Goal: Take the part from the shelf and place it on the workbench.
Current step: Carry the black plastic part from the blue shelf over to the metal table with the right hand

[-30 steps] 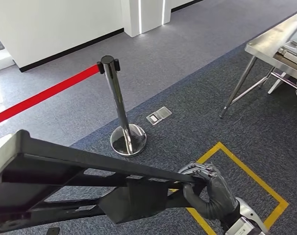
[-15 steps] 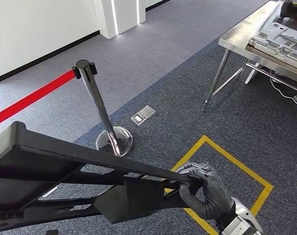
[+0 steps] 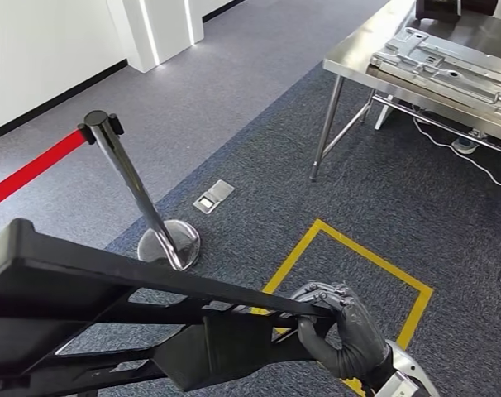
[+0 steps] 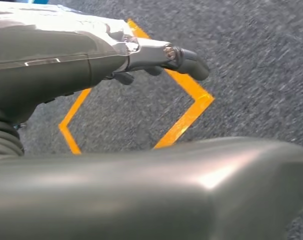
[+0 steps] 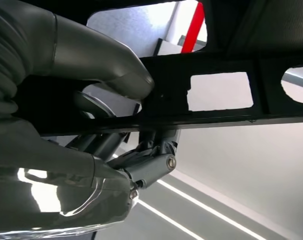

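A long black frame part stretches across the lower head view, tilted, its broad end at the left edge. My right hand grips its narrow right end, fingers wrapped over the top bar. In the right wrist view the thumb presses on the black bar of the part. The steel workbench stands at the upper right, apart from the part. In the left wrist view my left hand hangs over the carpet, fingers stretched out, with nothing between them and the thumb.
A chrome stanchion with a red belt stands ahead on the left. A yellow taped square marks the carpet under my right hand. Grey metal panels lie on the workbench. A floor socket plate sits near the stanchion.
The whole picture has shifted left, so the camera has turned right: the workbench shows more fully and the stanchion sits further left. My right hand's grip on the part is unchanged.
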